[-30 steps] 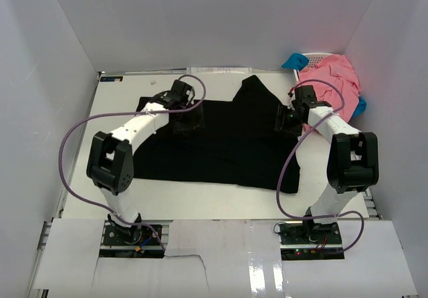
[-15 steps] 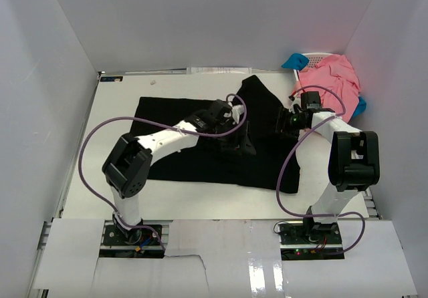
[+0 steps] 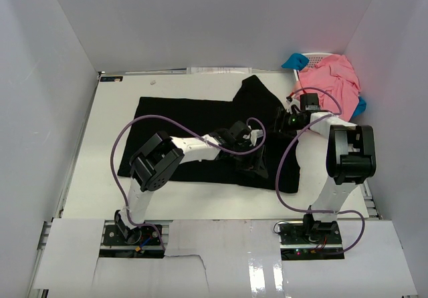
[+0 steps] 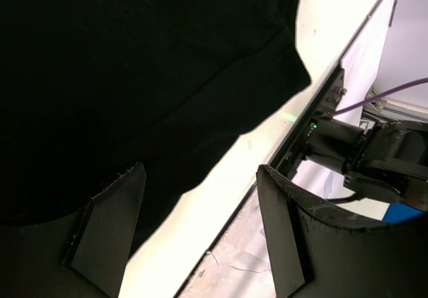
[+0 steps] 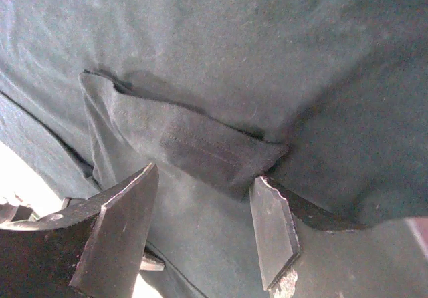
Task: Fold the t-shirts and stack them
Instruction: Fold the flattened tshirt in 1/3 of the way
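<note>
Left gripper (image 4: 200, 178), right gripper (image 5: 204, 178) — jaws apart

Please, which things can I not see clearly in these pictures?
Top view: the pink t-shirts are bunched; their number is unclear, and they cover most of the basket.
Top view: the left tool is lost against the black t-shirt.
Left wrist view: frame edges cut that shirt.

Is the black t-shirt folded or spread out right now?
Mostly spread: the black t-shirt lies wide and flat across the table, with only a small hemmed flap turned over on itself.
</note>
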Tool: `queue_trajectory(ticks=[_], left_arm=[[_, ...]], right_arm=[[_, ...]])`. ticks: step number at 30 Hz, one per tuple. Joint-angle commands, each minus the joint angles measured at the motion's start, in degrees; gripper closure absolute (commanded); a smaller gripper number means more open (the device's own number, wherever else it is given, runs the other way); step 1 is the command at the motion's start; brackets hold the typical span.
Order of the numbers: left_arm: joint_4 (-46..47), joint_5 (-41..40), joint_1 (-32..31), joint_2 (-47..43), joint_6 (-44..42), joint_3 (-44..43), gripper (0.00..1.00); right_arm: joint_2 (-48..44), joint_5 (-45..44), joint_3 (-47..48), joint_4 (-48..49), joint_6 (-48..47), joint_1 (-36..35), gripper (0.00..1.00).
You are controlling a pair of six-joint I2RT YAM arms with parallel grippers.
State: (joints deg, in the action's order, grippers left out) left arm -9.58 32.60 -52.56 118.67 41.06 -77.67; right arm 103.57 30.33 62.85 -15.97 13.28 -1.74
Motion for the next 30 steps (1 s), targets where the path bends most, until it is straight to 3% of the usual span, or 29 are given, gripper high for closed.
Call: queue_trajectory(ticks=[1,11,14,18,30], left_arm=[[2.03,0.10,0.08,-0.37,-0.10,-0.47,0.22],[1.85,-1.22,-0.35,-0.11,0.07,2.08,0.22],[1.67,-1.13,-0.79,0.68,0.34,2.43,0.22],[1.50,-1.13,-1.32,1.03,0.51,2.43,0.22],[0.36,-1.31,-2.55,1.21,0.25,2.17,0.22]], right_arm=[[1.72,1.93,0.95,3.57,-0.09,0.51,0.37],[5.15,3.07,3.15,5.86,-0.27,0.77,0.44],[6.90,4.64,4.65,5.86,0.43,1.03,0.67],[8.14,5.53,7.28,5.60,1.49,1.03,0.88],[10.87,3.51,13.97,5.07,1.58,4.28,0.80]])
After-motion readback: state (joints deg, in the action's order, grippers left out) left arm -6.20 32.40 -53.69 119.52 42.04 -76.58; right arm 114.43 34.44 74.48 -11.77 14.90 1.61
